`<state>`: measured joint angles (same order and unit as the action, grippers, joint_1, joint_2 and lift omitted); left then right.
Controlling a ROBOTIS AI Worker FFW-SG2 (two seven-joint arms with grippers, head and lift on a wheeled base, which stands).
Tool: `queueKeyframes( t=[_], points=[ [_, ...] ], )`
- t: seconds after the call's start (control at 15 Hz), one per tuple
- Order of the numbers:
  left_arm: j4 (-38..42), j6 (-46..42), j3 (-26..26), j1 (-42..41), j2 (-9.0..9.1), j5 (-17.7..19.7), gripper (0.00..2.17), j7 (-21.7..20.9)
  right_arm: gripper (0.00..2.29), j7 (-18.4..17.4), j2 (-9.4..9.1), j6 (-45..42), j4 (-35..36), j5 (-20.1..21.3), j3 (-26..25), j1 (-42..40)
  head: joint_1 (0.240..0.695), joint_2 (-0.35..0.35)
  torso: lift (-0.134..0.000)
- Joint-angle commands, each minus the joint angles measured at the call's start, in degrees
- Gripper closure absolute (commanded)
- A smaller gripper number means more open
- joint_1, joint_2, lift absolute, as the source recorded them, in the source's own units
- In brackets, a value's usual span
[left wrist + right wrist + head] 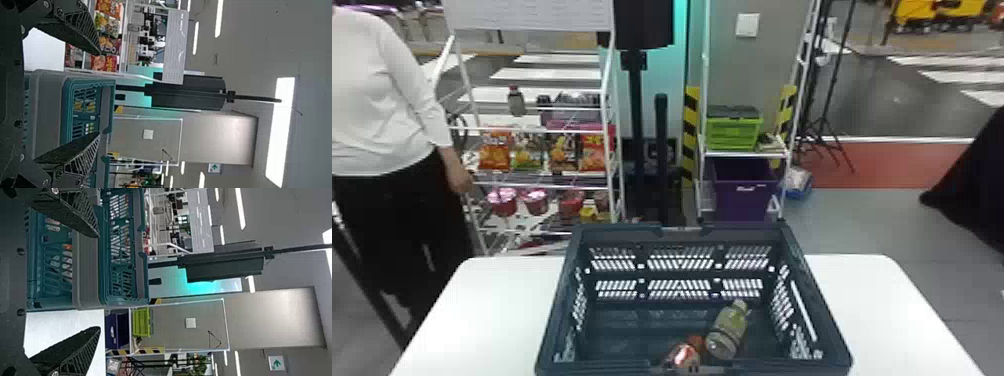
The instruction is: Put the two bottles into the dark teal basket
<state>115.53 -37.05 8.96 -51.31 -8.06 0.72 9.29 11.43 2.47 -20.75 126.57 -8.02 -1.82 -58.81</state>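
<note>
Where the white desk (447, 320) stretches across the near part of the scene, the dark teal basket (557, 305) stands on it. The left gripper (100, 93) and the right gripper (98, 282) each have their 2 fingers spread, pinching nothing. Inside the basket are the 2 bottles: the greenish bottle (728, 330), leaning with its cap toward the far right, and the reddish bottle (684, 353) just left of it, at the near wall.
</note>
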Motion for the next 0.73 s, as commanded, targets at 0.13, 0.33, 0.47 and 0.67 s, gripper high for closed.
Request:
queueKeyframes(
  t=[0.13, 0.33, 0.47, 0.67],
  points=[
    [-1.0, 0.6, 0.0, -0.3, -0.29, 0.2, 0.18, 0.2, 0.04, 0.0, -0.01, 0.0, 0.1, 1.2, 0.9, -0.4, 0.499, 0.0, 0.0],
    [-1.5, 1.0, 0.0, -0.5, -0.29, 0.2, 0.18, 0.4, 0.04, 0.0, -0.01, 0.0, 0.1, 1.5, 1.3, -0.9, 0.499, 0.0, 0.0],
    [-1.8, 0.8, 0.0, -0.7, -0.46, 0.3, 0.18, 0.7, 0.04, 0.0, -0.01, -0.2, 0.3, 1.6, 1.4, -1.1, 0.499, 0.0, 0.0],
    [-1.9, 0.6, 0.0, -1.1, -0.46, 0.2, 0.18, 0.7, 0.04, 0.0, 0.08, -0.9, 0.5, 1.6, 1.4, -1.6, 0.499, 0.0, 0.0]
  ],
)
